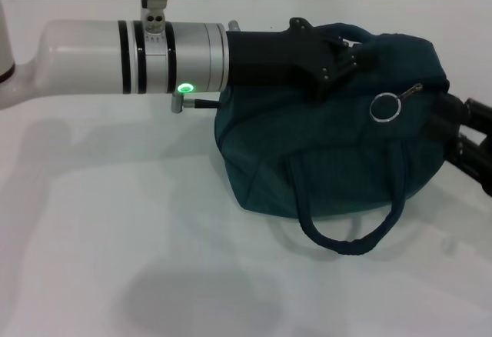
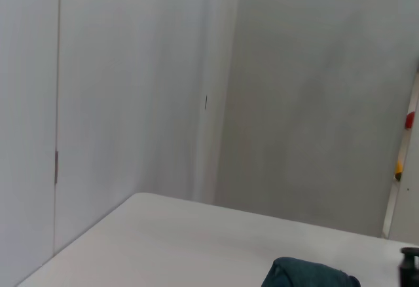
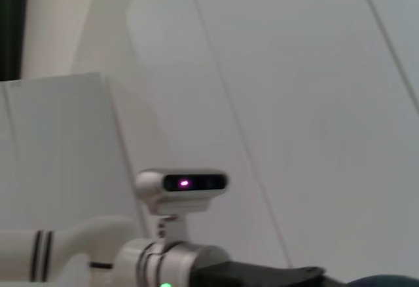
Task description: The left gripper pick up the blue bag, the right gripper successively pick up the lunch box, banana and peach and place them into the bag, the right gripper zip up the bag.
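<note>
Now: bag closed, left gripper on its top

Blue bag (image 1: 330,145) sits on white table (image 1: 115,237), zipper ring (image 1: 385,107) on its upper side, one handle (image 1: 350,233) drooping to the tabletop. Left gripper (image 1: 338,56) pinches the bag's top fabric. Right gripper (image 1: 469,141) at the bag's right end; finger state can't be told.

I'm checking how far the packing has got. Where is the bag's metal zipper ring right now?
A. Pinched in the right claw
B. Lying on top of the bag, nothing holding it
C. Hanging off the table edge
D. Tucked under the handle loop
B: the zipper ring lies on the bag, apart from the right claw and left claw.
</note>
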Controlling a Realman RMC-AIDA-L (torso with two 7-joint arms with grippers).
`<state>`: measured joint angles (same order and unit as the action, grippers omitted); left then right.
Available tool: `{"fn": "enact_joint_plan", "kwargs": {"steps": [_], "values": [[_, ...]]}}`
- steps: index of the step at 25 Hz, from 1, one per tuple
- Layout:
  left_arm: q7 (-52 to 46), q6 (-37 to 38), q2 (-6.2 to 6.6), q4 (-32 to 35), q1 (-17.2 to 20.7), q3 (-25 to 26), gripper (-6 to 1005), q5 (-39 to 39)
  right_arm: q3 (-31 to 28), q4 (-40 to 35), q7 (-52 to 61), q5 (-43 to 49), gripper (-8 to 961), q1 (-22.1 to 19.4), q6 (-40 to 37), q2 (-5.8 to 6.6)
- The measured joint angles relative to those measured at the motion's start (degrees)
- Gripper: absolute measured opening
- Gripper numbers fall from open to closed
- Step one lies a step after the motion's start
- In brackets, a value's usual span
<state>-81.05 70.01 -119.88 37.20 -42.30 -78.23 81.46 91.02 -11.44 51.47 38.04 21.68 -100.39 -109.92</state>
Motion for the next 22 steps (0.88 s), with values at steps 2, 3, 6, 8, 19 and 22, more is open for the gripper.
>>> {"fn": "enact_joint_plan", "kwargs": {"steps": [2,3,6,8,19,22], "values": [[0.31,-0.20,0.00,-0.20,-0.11,-0.08,44,0.00,0.00,-0.04,1.01,1.17,330,0.08,-0.51,0.33],[0.46,-0.29,0.00,-0.27,-0.18,-0.09,44,0.00,0.00,-0.11,1.73,1.66,329,0.22,-0.53,0.45],[0.63,-0.40,0.00,-0.32,-0.39,-0.09,44,0.00,-0.04,-0.33,4.44,2.91,324,0.97,0.46,0.89],[0.63,-0.40,0.00,-0.34,-0.45,-0.08,44,0.00,-0.15,-0.40,6.10,3.68,321,1.51,1.90,1.20],[0.62,-0.50,0.01,-0.29,-0.67,0.05,44,0.01,-0.16,-0.66,11.60,5.04,306,5.51,9.42,1.47],[0.62,-0.74,0.01,-0.29,-0.87,0.19,44,0.01,-0.15,-1.15,12.09,6.05,301,6.43,9.69,1.39]]}}
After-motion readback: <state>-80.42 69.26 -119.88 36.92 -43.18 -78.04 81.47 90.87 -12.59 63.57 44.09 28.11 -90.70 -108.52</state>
